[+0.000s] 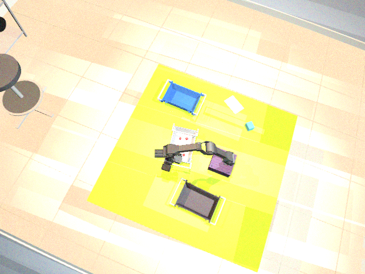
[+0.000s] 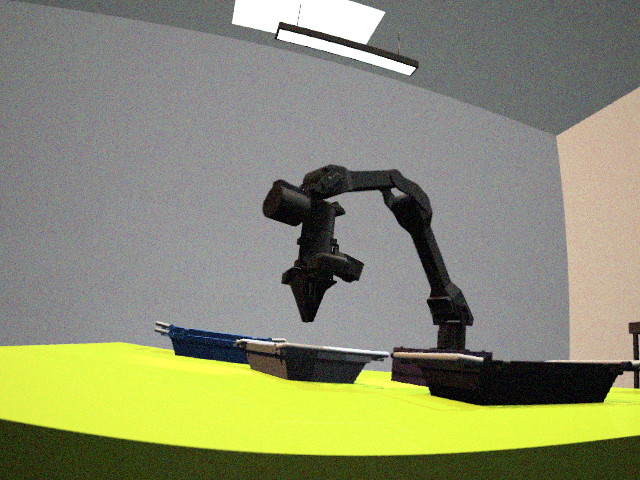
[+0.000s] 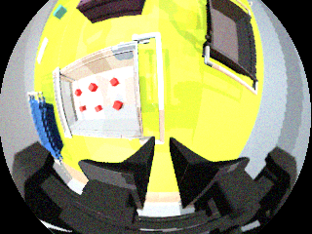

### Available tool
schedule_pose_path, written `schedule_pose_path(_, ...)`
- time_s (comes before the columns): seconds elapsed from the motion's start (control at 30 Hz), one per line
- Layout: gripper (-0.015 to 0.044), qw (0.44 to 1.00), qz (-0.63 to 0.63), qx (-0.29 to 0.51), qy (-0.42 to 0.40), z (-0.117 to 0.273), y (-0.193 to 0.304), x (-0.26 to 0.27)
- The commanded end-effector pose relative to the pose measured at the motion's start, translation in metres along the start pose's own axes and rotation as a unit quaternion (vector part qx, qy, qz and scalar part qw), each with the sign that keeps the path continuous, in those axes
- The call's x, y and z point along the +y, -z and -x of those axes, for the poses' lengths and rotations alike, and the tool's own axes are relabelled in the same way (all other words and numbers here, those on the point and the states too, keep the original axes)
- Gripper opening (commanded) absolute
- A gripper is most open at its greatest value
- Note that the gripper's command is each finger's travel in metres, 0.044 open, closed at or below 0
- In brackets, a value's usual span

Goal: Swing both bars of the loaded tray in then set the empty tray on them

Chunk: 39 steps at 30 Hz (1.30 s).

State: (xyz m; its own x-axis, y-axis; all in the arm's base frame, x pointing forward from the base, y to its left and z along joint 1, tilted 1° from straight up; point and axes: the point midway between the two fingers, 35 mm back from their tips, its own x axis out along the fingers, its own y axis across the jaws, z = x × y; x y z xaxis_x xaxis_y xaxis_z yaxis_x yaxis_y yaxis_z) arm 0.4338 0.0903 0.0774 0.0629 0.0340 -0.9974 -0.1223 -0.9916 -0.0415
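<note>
White tray (image 1: 185, 129) (image 2: 320, 363) (image 3: 129, 126): outswung bar (image 1: 183, 166) (image 2: 378, 354) (image 3: 161, 88) lengthwise away from narrowly parted, empty fingers (image 1: 168, 162) (image 2: 308, 318), near end just beyond tips; lone arm above.

Small blocks (image 1: 186, 138) (image 3: 93, 87) lie inside the loaded tray (image 1: 185, 129) (image 2: 315, 364) (image 3: 139, 97). To its right is one tray (image 1: 182, 97) (image 2: 206, 345) (image 3: 43, 127), to its left another tray (image 1: 198, 201) (image 2: 542, 383) (image 3: 225, 36). Behind it is the arm's stand (image 1: 218, 166) (image 2: 405, 367) (image 3: 112, 11); behind and left, a cube (image 1: 249, 126) (image 3: 59, 12) and a sheet (image 1: 233, 104) (image 3: 43, 50).
</note>
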Motion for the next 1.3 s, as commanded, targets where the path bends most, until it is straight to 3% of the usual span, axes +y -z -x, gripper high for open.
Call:
schedule_pose_path(0.0, 0.009, 0.999, 0.043, -0.007, -0.005, -0.008, -0.004, -0.003)
schedule_pose_path(0.2, 0.009, 0.999, 0.043, -0.007, -0.005, -0.016, -0.003, -0.003)
schedule_pose_path(0.6, 0.009, 0.999, 0.042, -0.007, -0.005, -0.068, -0.005, -0.002)
schedule_pose_path(1.27, 0.009, 0.999, 0.043, -0.007, -0.006, -0.033, 0.0, 0.043)
